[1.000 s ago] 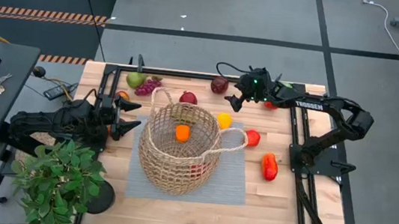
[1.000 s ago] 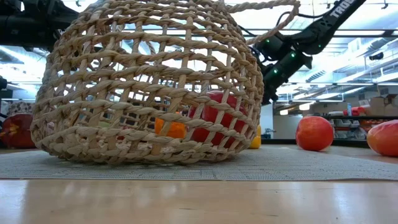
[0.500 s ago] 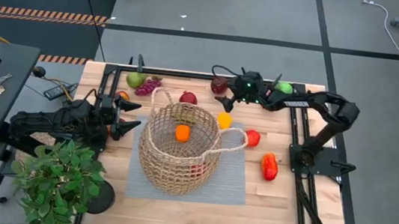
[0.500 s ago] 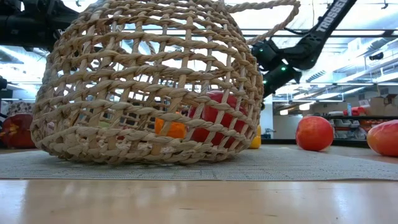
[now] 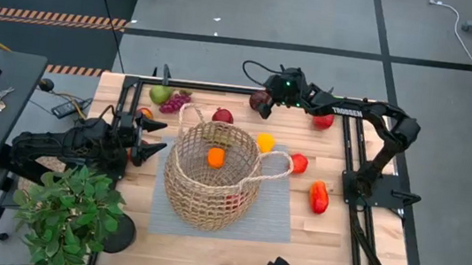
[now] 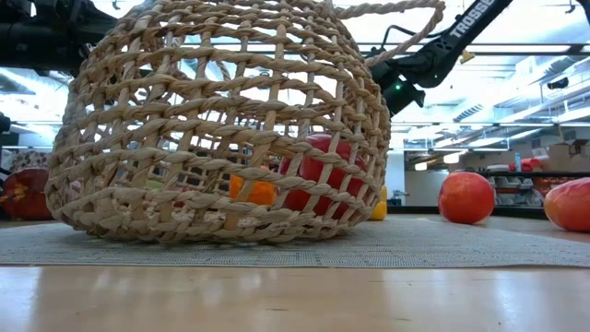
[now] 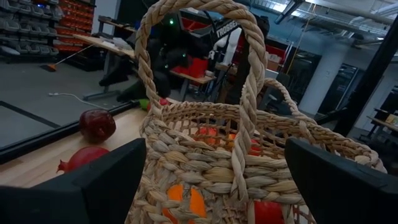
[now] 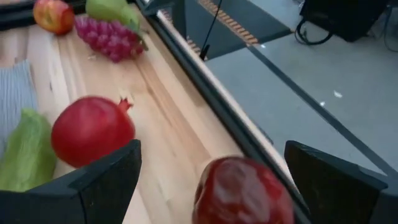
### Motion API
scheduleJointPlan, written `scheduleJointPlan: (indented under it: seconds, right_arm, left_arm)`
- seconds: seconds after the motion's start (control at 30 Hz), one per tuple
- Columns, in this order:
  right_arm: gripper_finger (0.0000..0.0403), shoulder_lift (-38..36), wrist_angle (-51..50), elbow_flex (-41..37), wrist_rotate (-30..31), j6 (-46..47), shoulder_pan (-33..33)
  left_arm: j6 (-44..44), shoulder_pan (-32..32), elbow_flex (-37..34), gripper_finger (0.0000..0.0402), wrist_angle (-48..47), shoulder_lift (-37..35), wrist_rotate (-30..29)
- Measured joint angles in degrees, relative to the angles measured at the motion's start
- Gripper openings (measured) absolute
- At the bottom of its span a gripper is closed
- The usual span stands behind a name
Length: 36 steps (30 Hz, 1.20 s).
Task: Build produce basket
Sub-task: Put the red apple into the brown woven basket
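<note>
Produce lies scattered around the basket at the table's middle, with an orange piece inside. Right end effector, fingers spread and empty, hovers at the far edge over a dark red fruit. Left end effector waits released left of the basket.

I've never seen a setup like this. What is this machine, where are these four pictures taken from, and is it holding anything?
It is a robot with two dark arms at a wooden table. One picture looks straight down, one looks level across the tabletop, and two come from cameras on the wrists. In the middle stands a woven basket with an orange fruit inside. More toy produce lies around it: a purple grape bunch, a green pear and a dark red apple. The right gripper hangs open above that apple at the far edge; the left gripper waits open beside the basket. Neither holds anything.
</note>
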Motion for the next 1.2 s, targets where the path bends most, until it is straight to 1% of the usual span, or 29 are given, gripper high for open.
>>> scheduleJointPlan:
  seconds: [0.13, 0.27, 0.4, 0.6, 0.73, 0.97, 1.07, 1.2]
  right_arm:
    - [0.0399, 0.0, 0.8, 0.0, -0.1, 0.4, -0.8]
    - [0.0399, 0.6, 1.0, 0.0, -1.7, 2.9, -2.0]
    - [0.0399, 2.8, 1.9, 0.4, 0.0, 4.1, -1.9]
    - [0.0399, 4.9, -0.5, 1.9, 0.8, 5.4, -1.8]
    - [0.0399, 6.5, -4.4, 4.7, 1.7, 4.9, -1.7]
    - [0.0399, 12.3, -12.9, 12.3, 2.1, 5.0, -1.8]
    - [0.0399, 13.7, -16.4, 14.1, 2.5, 5.2, -1.0]
    - [0.0399, 14.1, -19.5, 14.6, 4.8, 5.4, -0.7]
  left_arm:
    - [0.0, 0.0, 0.0, 0.0389, 0.0, 0.0, 0.0]
    - [0.0, 0.0, 0.0, 0.0389, 0.0, 0.0, 0.0]
    - [0.0, 0.0, 0.0, 0.0389, 0.0, 0.0, 0.0]
    - [0.0, 0.0, 0.0, 0.0389, 0.0, 0.0, 0.0]
    - [0.0, 0.0, 0.0, 0.0389, 0.0, 0.0, 0.0]
    - [0.0, 0.0, 0.0, 0.0389, 0.0, 0.0, 0.0]
    - [0.0, 0.0, 0.0, 0.0389, 0.0, 0.0, 0.0]
    - [0.0, 0.0, 0.0, 0.0389, 0.0, 0.0, 0.1]
